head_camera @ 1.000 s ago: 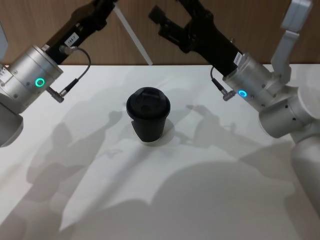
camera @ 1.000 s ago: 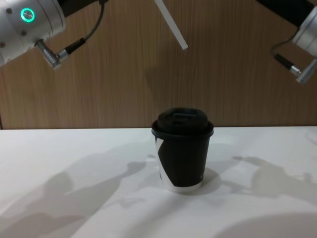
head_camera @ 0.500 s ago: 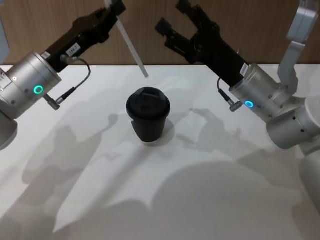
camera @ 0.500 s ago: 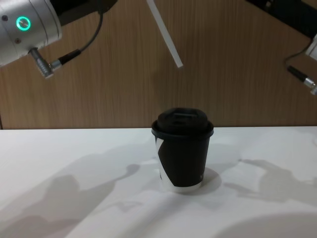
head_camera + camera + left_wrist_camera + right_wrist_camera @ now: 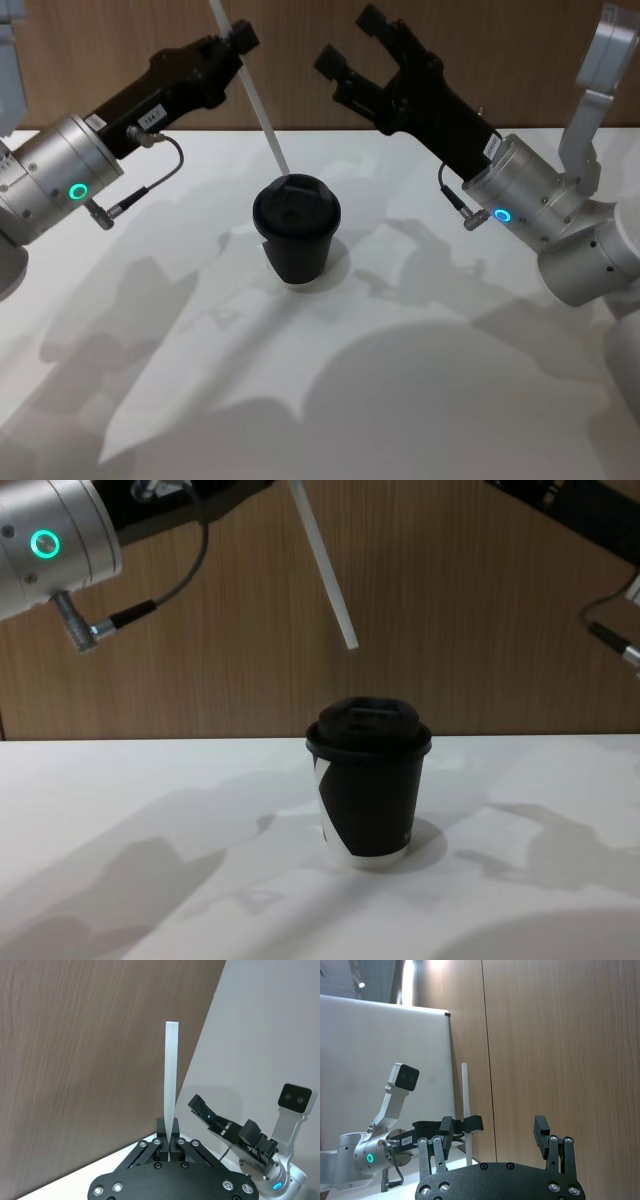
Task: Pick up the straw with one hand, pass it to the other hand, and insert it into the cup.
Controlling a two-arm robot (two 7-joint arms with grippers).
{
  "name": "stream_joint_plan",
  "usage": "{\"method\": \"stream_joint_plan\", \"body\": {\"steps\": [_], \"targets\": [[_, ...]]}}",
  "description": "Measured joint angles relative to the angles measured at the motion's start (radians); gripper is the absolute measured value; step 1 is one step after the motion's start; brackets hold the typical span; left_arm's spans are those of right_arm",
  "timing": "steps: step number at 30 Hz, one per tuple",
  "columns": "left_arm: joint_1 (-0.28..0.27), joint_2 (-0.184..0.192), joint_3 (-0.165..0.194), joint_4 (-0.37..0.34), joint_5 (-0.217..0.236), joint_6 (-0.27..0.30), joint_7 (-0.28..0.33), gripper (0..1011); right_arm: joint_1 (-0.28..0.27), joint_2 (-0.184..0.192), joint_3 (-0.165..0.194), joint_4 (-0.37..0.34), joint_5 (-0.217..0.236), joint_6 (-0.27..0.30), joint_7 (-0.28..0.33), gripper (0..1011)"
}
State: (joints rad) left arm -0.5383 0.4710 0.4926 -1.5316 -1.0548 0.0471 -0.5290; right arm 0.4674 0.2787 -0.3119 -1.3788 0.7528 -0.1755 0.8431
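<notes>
1. Over the last second the straw [image 5: 323,565] has come down and in toward the cup [image 5: 369,790]; its free tip, earlier high and behind the lid, now hangs just above the lid's left rear edge, apart from it.
2. The straw's long axis is tilted: the middle is pinched in the left gripper [image 5: 238,42], and the shaft slants down and rightward to the tip.
3. The left wrist view shows those fingers [image 5: 161,1141] pressed on the straw's middle, with part of its length sticking out beyond them.
4. The right gripper [image 5: 348,48] hovers behind and right of the cup, its fingers spread wide and holding nothing, well apart from the straw.
5. The left arm is the nearer one. I judge the tip must shift slightly right and straighten to meet the lid opening.
6. The white table [image 5: 420,400] around the cup is bare, with open room on every side.
</notes>
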Motion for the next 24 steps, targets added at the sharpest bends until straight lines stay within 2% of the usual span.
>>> {"method": "stream_joint_plan", "body": {"steps": [24], "targets": [[-0.025,0.015,0.046,0.005,0.109,0.017,-0.012,19,-0.007,0.005,0.000,-0.008,-0.001,0.003,-0.006,1001]]}}
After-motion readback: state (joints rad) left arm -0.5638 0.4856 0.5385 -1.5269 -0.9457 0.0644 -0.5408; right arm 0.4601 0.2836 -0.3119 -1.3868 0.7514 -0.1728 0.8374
